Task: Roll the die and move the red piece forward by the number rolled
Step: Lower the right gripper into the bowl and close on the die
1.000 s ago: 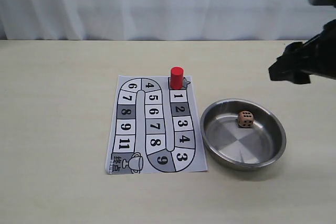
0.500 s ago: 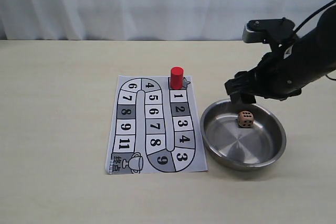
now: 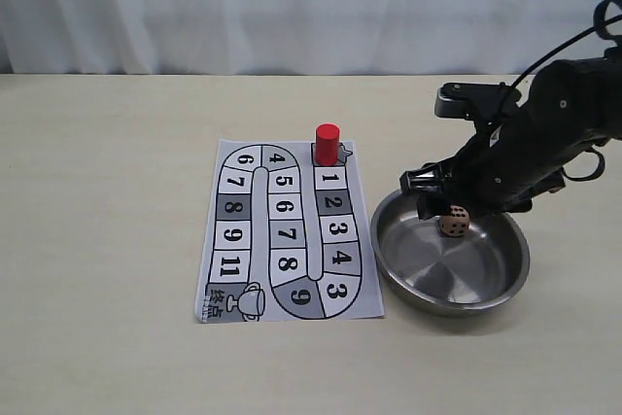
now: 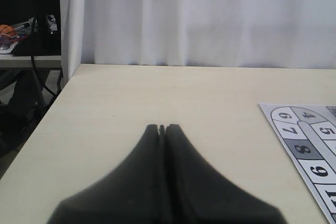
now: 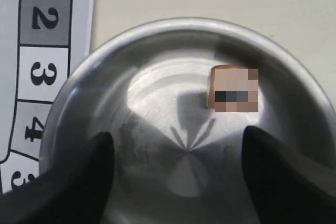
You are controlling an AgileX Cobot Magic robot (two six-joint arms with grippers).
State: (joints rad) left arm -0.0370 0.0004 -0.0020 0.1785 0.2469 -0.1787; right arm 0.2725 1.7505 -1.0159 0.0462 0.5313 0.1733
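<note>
The tan die (image 3: 453,221) lies inside the steel bowl (image 3: 397,277), near its far side. In the right wrist view the die (image 5: 233,88) sits ahead of my open right gripper (image 5: 176,145), which hovers above the middle of the bowl (image 5: 157,27) and holds nothing. From outside, the right gripper (image 3: 432,196) hangs over the bowl's far left rim, close to the die. The red piece (image 3: 328,144) stands upright at the head of the numbered track on the paper board (image 3: 282,230). My left gripper (image 4: 162,128) is shut and empty above bare table, out of the exterior view.
The board's numbered squares (image 5: 44,51) lie just beside the bowl. A white curtain (image 3: 292,7) backs the table. In the left wrist view the table's side edge (image 4: 58,93) borders a dark area with cables, and the board's corner (image 4: 307,135) shows.
The right arm has come in from the right edge, moving left and down until its gripper hangs over the bowl near the die. Die and red piece have not moved.
</note>
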